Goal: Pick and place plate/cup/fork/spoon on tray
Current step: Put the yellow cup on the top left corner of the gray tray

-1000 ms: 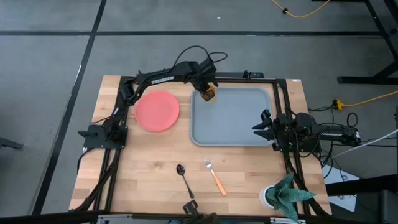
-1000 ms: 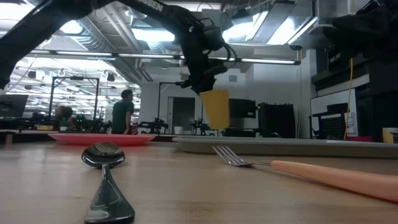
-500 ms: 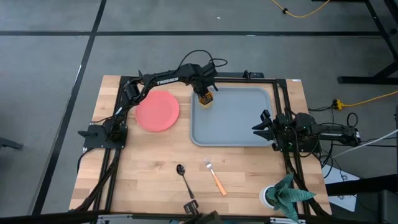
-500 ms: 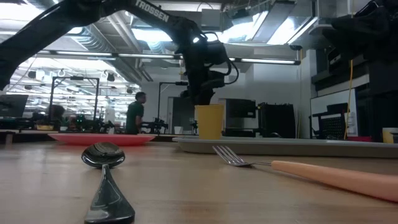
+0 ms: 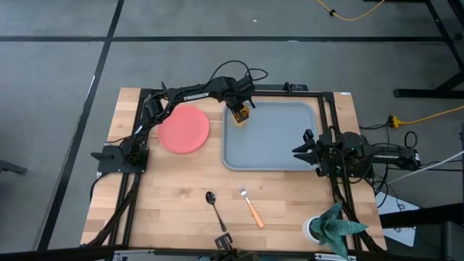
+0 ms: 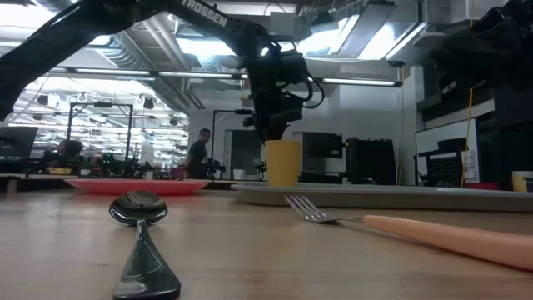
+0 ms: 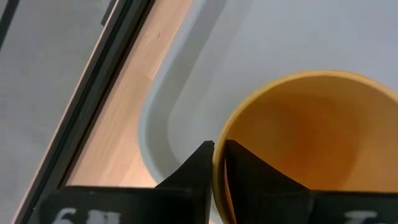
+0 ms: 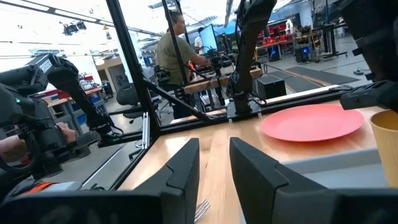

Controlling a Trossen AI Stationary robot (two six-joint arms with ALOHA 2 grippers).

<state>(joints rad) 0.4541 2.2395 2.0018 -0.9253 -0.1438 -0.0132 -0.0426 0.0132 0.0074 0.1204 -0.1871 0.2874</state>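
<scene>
The yellow-orange cup (image 5: pixel 242 116) stands inside the grey-blue tray (image 5: pixel 275 156), in the far corner of the tray that is nearest the plate. The left hand (image 5: pixel 241 110) is right over the cup, and its two fingers pinch the cup's rim, one inside and one outside. White letters on the left arm read "TROSSEN". The coral-red plate (image 5: pixel 183 130) lies on the worktop (image 5: pixel 174 196) just beside the tray. The dark spoon (image 5: pixel 213 205) and the orange-handled fork (image 5: pixel 250 204) lie on the worktop near the tray's front edge. The right hand (image 5: pixel 303 147) waits at the tray's other side, its fingers apart.
</scene>
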